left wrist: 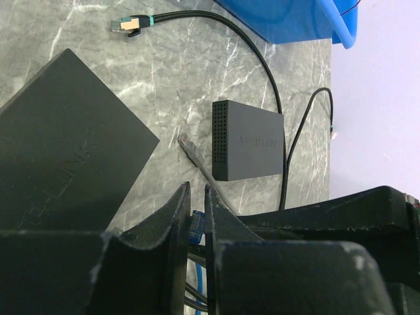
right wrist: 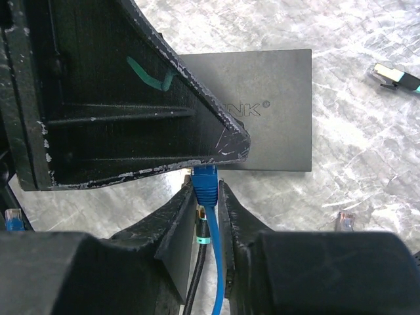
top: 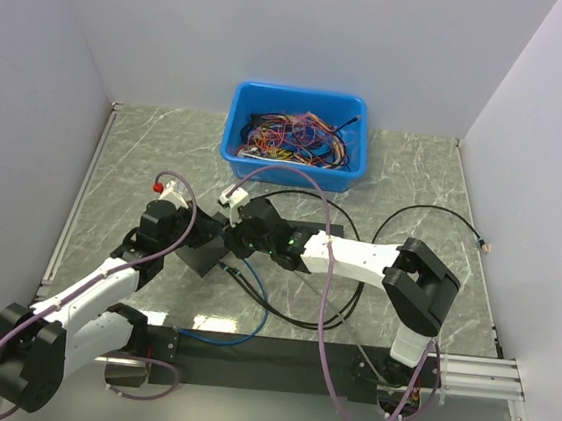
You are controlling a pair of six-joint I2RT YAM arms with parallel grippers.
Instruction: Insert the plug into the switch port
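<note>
right jaws clamp the blue plug (right wrist: 205,182) above the tp-link switch (right wrist: 275,111), left jaws all but closed on the plug too; best pushed straight toward twelve o'clock, kept level.

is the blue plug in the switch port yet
Not yet: blue plug is held in the air above the switch, between the two grippers.

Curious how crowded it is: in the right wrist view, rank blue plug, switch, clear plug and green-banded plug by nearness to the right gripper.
From the right gripper:
1. blue plug, between its fingers.
2. switch, just ahead.
3. clear plug, low right.
4. green-banded plug, far upper right.
</note>
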